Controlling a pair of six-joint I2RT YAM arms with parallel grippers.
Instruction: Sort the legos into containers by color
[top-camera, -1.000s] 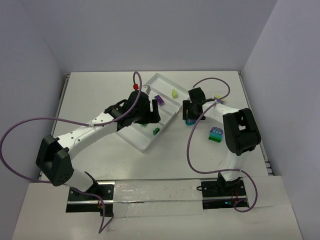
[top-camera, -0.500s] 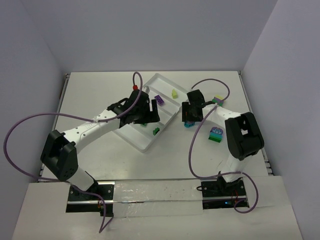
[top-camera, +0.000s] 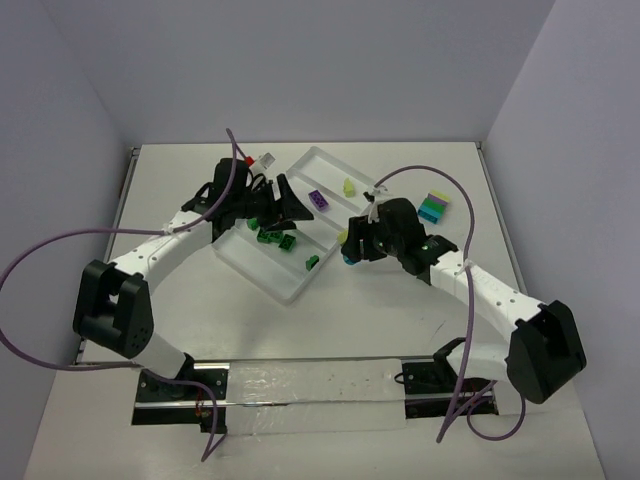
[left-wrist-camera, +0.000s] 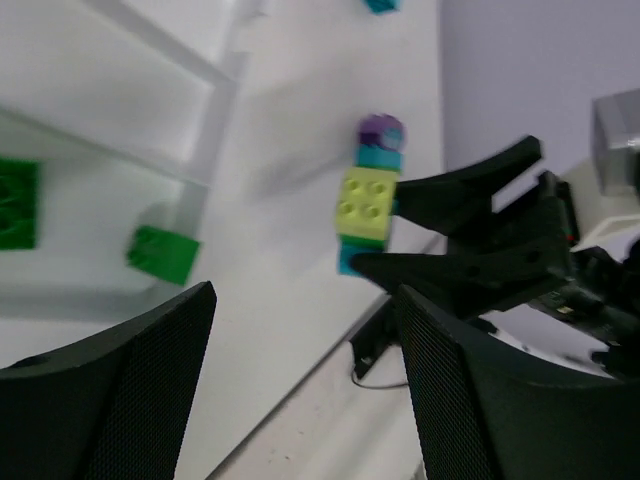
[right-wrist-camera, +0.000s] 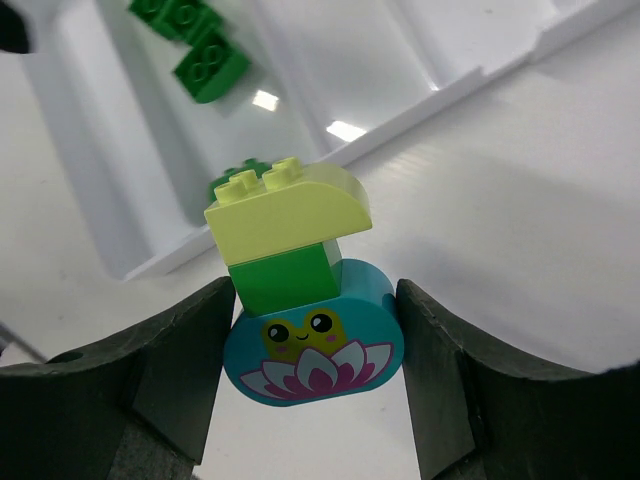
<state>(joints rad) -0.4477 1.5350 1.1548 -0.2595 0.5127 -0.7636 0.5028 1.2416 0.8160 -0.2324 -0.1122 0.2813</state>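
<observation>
My right gripper (top-camera: 350, 248) (right-wrist-camera: 315, 335) is shut on a clump of legos (right-wrist-camera: 300, 290): a teal frog brick, a green one and a yellow-green one on top. It hangs just off the right edge of the clear tray of containers (top-camera: 232, 255) (right-wrist-camera: 90, 170). My left gripper (top-camera: 287, 210) (left-wrist-camera: 300, 300) is open and empty above the tray. In the compartments lie green bricks (top-camera: 272, 237) (right-wrist-camera: 195, 45), a lone green brick (top-camera: 312, 263) (left-wrist-camera: 163, 253), a purple brick (top-camera: 320, 200) and a yellow-green brick (top-camera: 348, 187).
A multi-colour stack of teal, green and purple bricks (top-camera: 433, 208) stands on the table to the right of the tray. The right forearm (top-camera: 470, 285) stretches across the table's right side. Purple cables loop over both arms.
The right gripper has carried the clump left to the tray's edge, its arm now stretched out. The left gripper has turned above the tray, and green bricks now show beneath it.
</observation>
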